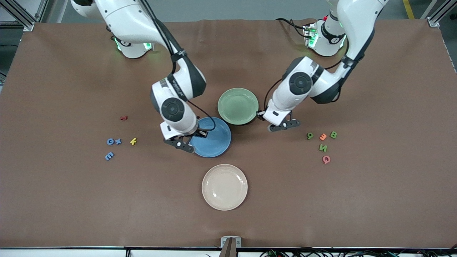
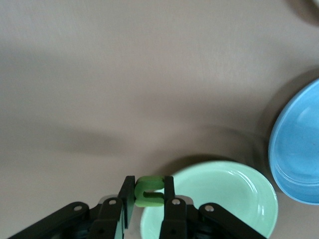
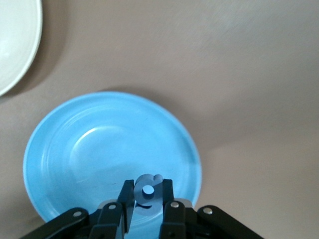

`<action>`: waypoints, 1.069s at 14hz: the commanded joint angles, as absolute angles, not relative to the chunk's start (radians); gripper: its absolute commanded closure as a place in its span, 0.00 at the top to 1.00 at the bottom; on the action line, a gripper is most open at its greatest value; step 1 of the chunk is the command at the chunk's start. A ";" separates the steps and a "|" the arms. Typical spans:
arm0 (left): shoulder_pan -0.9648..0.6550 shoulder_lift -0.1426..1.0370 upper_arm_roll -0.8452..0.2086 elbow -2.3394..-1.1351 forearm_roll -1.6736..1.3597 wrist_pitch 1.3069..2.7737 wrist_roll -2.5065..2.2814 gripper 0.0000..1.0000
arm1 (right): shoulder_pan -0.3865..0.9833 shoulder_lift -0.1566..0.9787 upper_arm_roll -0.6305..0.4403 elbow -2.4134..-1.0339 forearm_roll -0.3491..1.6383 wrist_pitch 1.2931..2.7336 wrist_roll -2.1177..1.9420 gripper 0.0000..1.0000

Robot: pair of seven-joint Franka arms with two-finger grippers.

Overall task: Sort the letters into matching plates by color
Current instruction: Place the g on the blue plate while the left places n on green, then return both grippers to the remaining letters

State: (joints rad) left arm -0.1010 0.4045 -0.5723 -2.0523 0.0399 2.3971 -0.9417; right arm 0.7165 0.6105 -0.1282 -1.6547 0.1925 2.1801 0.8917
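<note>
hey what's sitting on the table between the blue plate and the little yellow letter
No object lies there. In the front view the right gripper, shut on a blue letter, hangs over the blue plate's rim; toward the yellow letter only bare brown table.

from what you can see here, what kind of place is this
Most likely a robotics lab bench, not a home or shop. Two fixed arms work over a brown-covered table framed by aluminium rails, with cables along its edge. Only three plain plates and small foam letters lie on it.
</note>
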 commanded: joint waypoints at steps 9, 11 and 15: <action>-0.259 0.514 -0.571 -2.083 0.043 2.525 -1.284 0.23 | 0.767 0.653 -0.141 -1.713 0.212 2.283 0.925 0.27; -0.256 0.517 -0.569 -2.083 0.046 2.520 -1.292 0.80 | 0.765 0.646 -0.143 -1.715 0.212 2.258 0.943 0.99; -0.189 0.465 -0.557 -2.071 0.054 2.479 -1.272 0.97 | 0.707 0.510 -0.164 -1.712 0.201 2.067 0.916 1.00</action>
State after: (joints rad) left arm -0.2310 0.5130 -0.5585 -2.0713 0.0399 2.5090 -1.2746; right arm 0.7486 0.6252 -0.1576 -1.6845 0.1937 2.1653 0.9321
